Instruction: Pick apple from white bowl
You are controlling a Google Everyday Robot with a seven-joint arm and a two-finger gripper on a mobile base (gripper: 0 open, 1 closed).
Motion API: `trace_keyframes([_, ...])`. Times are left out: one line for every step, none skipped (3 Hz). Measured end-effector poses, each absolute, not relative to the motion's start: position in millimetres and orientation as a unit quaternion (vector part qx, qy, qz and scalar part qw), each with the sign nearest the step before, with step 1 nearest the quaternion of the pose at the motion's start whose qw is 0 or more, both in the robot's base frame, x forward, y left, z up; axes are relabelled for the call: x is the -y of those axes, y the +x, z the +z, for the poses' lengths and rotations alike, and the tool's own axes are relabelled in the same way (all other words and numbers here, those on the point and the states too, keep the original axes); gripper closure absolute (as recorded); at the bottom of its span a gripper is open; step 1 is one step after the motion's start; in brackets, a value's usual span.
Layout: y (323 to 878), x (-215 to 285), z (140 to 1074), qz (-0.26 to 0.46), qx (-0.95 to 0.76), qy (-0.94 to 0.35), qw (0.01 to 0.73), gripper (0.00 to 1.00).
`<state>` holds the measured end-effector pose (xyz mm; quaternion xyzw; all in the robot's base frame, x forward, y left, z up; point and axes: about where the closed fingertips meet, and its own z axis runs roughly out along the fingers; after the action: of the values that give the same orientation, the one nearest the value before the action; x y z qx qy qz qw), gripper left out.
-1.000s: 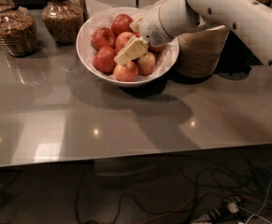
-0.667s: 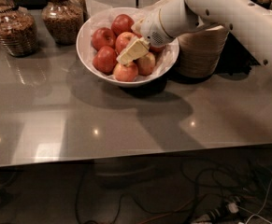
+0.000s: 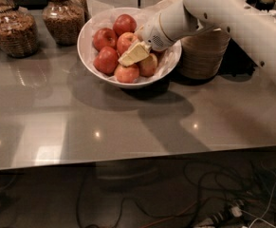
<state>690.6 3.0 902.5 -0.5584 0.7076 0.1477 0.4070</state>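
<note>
Firstly, the tabletop (image 3: 128, 127): grey and glossy, with small light reflections toward its near edge. A tangle of cables (image 3: 213, 208) lies on the floor below the near edge.

My arm (image 3: 232, 18), white and thick, comes in over the far right corner and slopes down toward the middle of the far edge, casting a broad shadow on the tabletop.

The white bowl (image 3: 86, 49) stands close to the far edge, about midway along it. It is wide, shallow and lined with crinkled white paper. It stands upright and holds a pile of apples.

A stack of beige paper bowls (image 3: 204, 56) stands just beside the white bowl, on the side toward the right edge, partly behind my arm. I cannot tell whether the stack and the white bowl touch.

Two brown jars with dark contents occupy the far left corner, one (image 3: 14, 32) nearer the left edge and one (image 3: 64, 15) nearer the white bowl.

The apple (image 3: 126, 41), round and bright orange-red, sits in the middle of the pile inside the white bowl, with a darker red apple (image 3: 124, 23) behind it, toward the far edge, and a paler, yellow-blushed apple (image 3: 148, 65) toward the near edge.

My hand (image 3: 130, 56), pale cream at its tip, is down inside the white bowl, lying over the pile just on the near side of the apple and in contact with or very close to it. The hand is apart, partly open, but I cannot tell whether it is clamped on anything.
</note>
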Motion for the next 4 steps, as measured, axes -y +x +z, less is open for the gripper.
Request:
trace_keyframes([687.7, -3.0, 903.4, 0.146, -0.71, -0.556, 0.406, 0.73])
trace_keyframes([684.9, 0.7, 914.0, 0.142, -0.706, -0.555, 0.417, 0.96])
trace_keyframes([681.1, 6.9, 933.1, 0.145, -0.69, -0.557, 0.438, 1.0])
trace_keyframes([669.4, 15.4, 947.2, 0.175, -0.671, -0.56, 0.453, 1.0])
